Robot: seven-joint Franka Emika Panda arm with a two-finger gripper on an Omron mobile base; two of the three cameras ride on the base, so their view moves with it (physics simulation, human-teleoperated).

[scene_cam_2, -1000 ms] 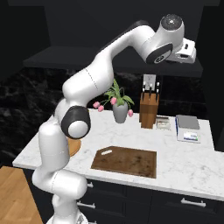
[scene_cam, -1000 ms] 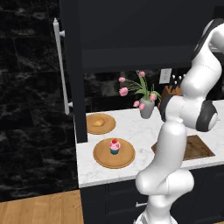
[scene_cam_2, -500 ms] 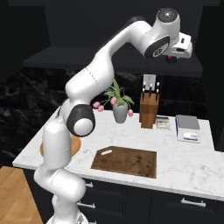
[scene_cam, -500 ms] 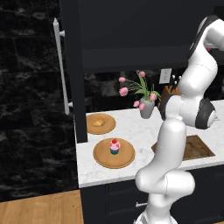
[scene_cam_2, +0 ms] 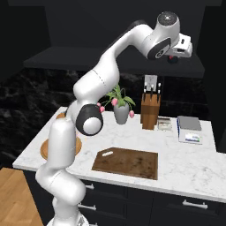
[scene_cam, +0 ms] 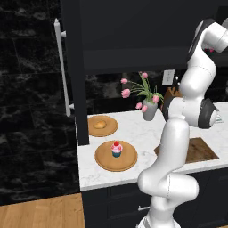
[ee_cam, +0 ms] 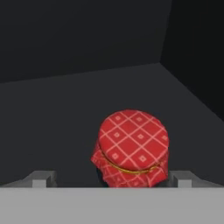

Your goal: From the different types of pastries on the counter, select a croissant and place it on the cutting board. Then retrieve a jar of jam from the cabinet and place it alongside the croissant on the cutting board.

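**Jam jar lined up in the cabinet; croissant not yet on the board**

The jar of jam [ee_cam: 131, 148] stands upright on the dark shelf inside the cabinet [scene_cam_2: 114, 26], its top covered with a red checked cloth. In the hand view it sits between the two tips of the gripper [ee_cam: 111, 179], whose jaws are spread wide apart with a gap on each side of the jar. Nothing is clamped yet. From the right base view the arm reaches high, with the hand at the mouth of the cabinet recess.

The croissant [scene_cam: 100, 124] lies on a round wooden plate [scene_cam: 91, 130] at the back left of the worktop [scene_cam: 133, 129], near the tall dark unit. The cupcake [scene_cam: 116, 149] stands on a second round plate in front of it. The cutting board [scene_cam_2: 126, 162] lies bare on the worktop, well apart from both plates.

My judgement: the croissant step looks not done, since the board carries nothing. The jar step is at the approach stage. Closing on the jar, carrying it down and setting it on the board all remain, and also the croissant.
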